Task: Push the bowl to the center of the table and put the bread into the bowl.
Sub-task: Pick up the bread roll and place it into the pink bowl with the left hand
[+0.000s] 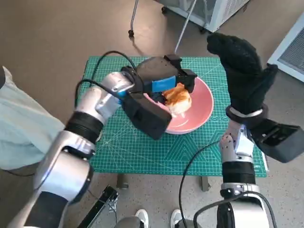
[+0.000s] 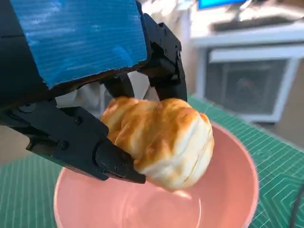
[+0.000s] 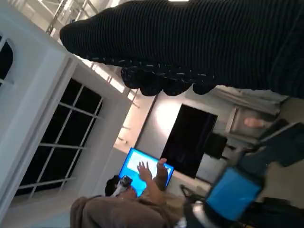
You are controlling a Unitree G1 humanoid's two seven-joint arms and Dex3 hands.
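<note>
- Bowl (image 1: 194, 116) sits about mid-desk on the green mat (image 1: 142, 152), so I judge the push done.
- Bread (image 2: 161, 140) hangs over the pink hollow, pinched in my left hand (image 1: 159, 90); it is not down yet, and only the release is left.
- From behind that hand I see black fingers (image 2: 85, 147) clamped on the loaf, with the bowl's floor bare beneath it.
- My right hand (image 1: 242, 71) is raised beside the desk with nothing in it; whether its fingers are spread I cannot tell.
- Around the desk there is grey floor (image 1: 47, 38); a person (image 3: 142, 204) sits at a lit screen (image 3: 142, 171).
</note>
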